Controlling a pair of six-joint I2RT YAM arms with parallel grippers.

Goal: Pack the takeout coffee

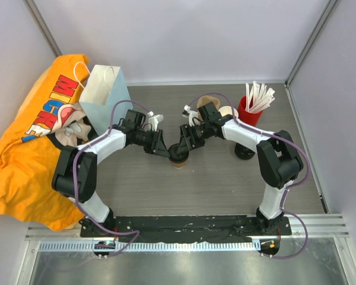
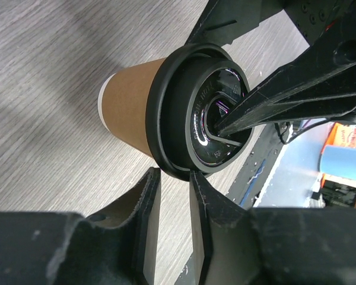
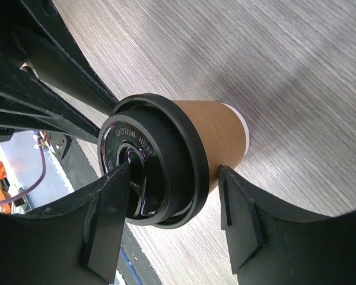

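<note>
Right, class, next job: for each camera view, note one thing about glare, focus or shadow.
Top external view: even light, with glare on the metal panel at the bottom edge. Left wrist view: the left end effector is soft up close, and the lid of the takeout coffee shows purple-white reflections. Right wrist view: lid lettering sharp, broad soft shadows on the table.

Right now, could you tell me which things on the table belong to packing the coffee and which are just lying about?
For the job: takeout coffee, paper bag (likely where it goes).
Lying about: orange printed cloth, red cup of white sticks.
</note>
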